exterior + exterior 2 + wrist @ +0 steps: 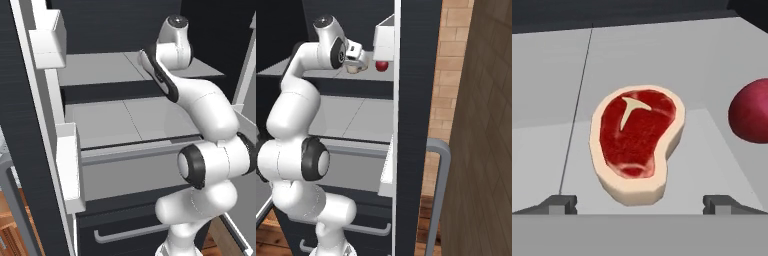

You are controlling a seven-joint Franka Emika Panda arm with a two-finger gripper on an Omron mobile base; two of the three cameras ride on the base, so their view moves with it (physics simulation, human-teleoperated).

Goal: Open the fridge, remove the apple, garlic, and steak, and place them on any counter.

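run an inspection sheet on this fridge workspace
surface: pale grey upper fridge shelf, doors of the tall black fridge open
job's things: flat red steak with cream fat rim lying on that shelf; glossy red round apple beside it, apart; garlic nothing seen
clutter: nothing seen
grippers: pincer open, tips either side of the steak's near edge, not gripping
cables: nothing seen
surroundings: white door bins, lower drawer with grey handle, brick wall
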